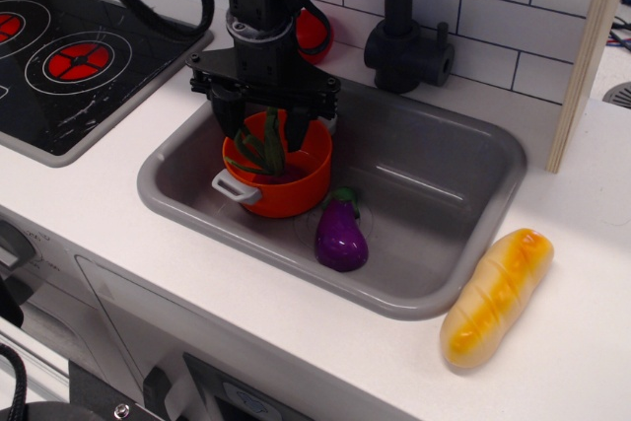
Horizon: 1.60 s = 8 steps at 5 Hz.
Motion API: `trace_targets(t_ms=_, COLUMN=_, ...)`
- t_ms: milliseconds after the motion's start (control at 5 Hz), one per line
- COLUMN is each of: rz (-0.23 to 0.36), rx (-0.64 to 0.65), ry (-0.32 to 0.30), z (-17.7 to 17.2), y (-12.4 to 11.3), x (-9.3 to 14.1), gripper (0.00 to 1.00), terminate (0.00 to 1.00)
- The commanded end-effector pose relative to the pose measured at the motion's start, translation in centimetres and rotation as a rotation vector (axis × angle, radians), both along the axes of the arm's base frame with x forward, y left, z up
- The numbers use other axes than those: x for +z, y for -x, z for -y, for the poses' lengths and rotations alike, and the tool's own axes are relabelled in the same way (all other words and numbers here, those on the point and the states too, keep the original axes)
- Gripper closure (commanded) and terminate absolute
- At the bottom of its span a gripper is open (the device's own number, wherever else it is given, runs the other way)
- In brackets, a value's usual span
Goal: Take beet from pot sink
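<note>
The orange pot with grey side handles stands in the left part of the grey sink. The beet is inside the pot; its green leaf stalks stick up and a bit of its magenta body shows low in the pot. My black gripper hangs straight above the pot, open, with one finger left of the stalks and one right of them. The fingertips reach down to about the pot's rim. The stalks stand between the fingers; I cannot tell if they touch.
A glossy purple eggplant lies in the sink just right of the pot. A red tomato ball sits behind the gripper by the black faucet. A bread loaf lies on the counter at right. A stove top is at left.
</note>
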State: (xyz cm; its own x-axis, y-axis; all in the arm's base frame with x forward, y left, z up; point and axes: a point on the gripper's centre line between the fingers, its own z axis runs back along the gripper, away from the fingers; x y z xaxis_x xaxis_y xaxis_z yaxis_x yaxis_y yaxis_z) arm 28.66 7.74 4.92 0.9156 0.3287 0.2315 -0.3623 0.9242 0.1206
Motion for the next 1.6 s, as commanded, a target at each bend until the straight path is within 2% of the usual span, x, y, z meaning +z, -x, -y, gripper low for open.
trace_targets(t_ms=0, rz=0.045, rx=0.013, ry=-0.003, z=-0.5, y=-0.8, x=1.7, gripper=1.00, terminate=0.00)
trace_targets(t_ms=400, rz=0.105, rx=0.125, ry=-0.043, z=-1.1, y=-1.9, x=4.9, gripper=1.00, terminate=0.00)
trace_targets(t_ms=800, rz=0.151, rx=0.162, ry=0.037, z=-0.2, y=-1.4, x=9.3, gripper=1.00, terminate=0.00)
trace_targets(t_ms=1000, rz=0.110, rx=0.136, ry=0.098, z=0.7, y=0.4, x=11.1, gripper=1.00, terminate=0.00)
trace_targets(t_ms=1200, rz=0.043, rx=0.063, ry=0.121, z=2.1, y=2.7, x=11.0, gripper=1.00, terminate=0.00)
trace_targets(t_ms=1400, rz=0.001, rx=0.005, ry=0.091, z=3.1, y=4.4, x=9.2, gripper=1.00, terminate=0.00)
